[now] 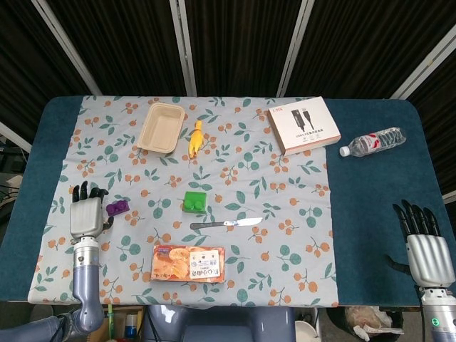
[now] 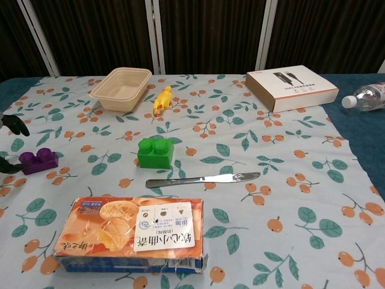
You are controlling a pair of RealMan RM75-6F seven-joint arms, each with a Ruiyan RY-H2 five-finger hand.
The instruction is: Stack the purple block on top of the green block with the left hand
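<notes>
The purple block [image 1: 117, 207] [image 2: 38, 161] lies on the floral cloth at the left. A green block [image 1: 194, 201] [image 2: 155, 152] sits near the middle, studs up. My left hand [image 1: 87, 213] hovers just left of the purple block, fingers spread and holding nothing; in the chest view only its dark fingertips [image 2: 13, 124] show at the left edge. My right hand [image 1: 426, 249] rests open over the blue table at the lower right, far from both blocks.
A table knife [image 1: 226, 224] lies in front of the green block, a biscuit packet [image 1: 188, 263] nearer me. At the back are a beige tray [image 1: 161, 127], a yellow toy [image 1: 194, 137], a white box [image 1: 303, 125] and a water bottle [image 1: 372, 141].
</notes>
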